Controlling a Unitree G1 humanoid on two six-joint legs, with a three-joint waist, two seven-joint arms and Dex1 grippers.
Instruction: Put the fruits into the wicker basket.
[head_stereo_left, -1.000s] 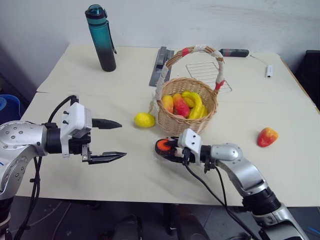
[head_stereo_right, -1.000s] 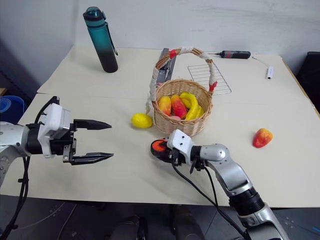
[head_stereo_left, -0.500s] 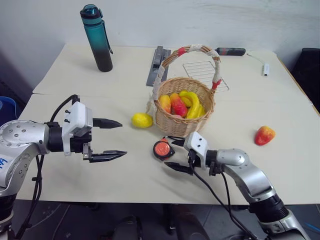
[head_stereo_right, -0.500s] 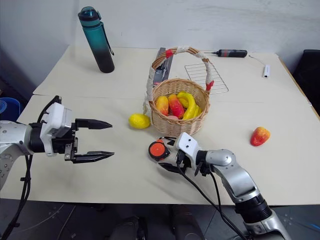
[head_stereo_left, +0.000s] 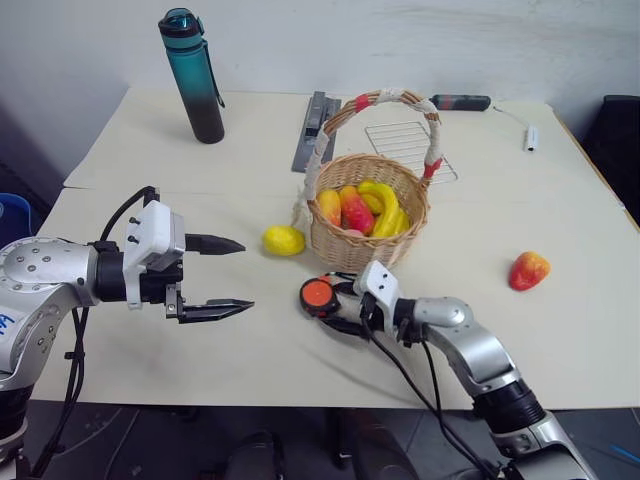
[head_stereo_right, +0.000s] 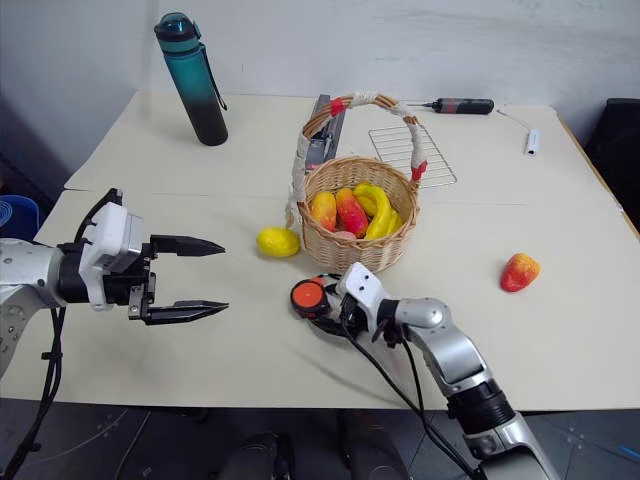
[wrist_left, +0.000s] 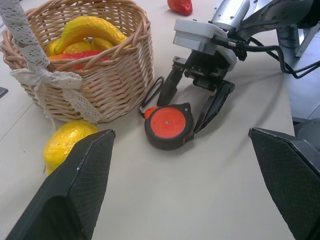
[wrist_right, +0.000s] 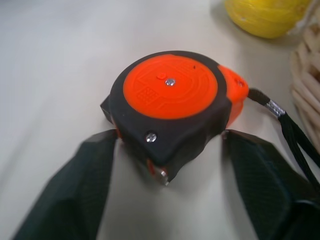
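Though tape measure (wrist_right: 170, 107) between right jaws, lemon (head_stereo_left: 285, 240) beyond.

Front left of table: the beige tabletop (head_stereo_left: 200, 400) is bare here, and the left gripper (head_stereo_left: 228, 275) hangs above it with its fingers spread wide.
Lemon approach: the small oval yellow lemon (head_stereo_left: 284, 240) lies just beside the round tan wicker basket (head_stereo_left: 366, 210); its side facing the left gripper is free.
Basket mouth: the tall arched handle with white and red tape (head_stereo_left: 380, 100) crosses over the opening; there is room on both sides of the arch.
Front of basket: the round orange-and-black tape measure (head_stereo_left: 318, 296) and the right gripper (wrist_left: 196, 106), its fingers on both sides of it, block this strip.
Red fruit: the small red-and-yellow fruit (head_stereo_left: 529, 270) lies well apart, with bare table around it.
Back of table: the teal water bottle (head_stereo_left: 195, 75) stands upright at the left, the flat wire rack (head_stereo_left: 415, 150) lies behind the basket.
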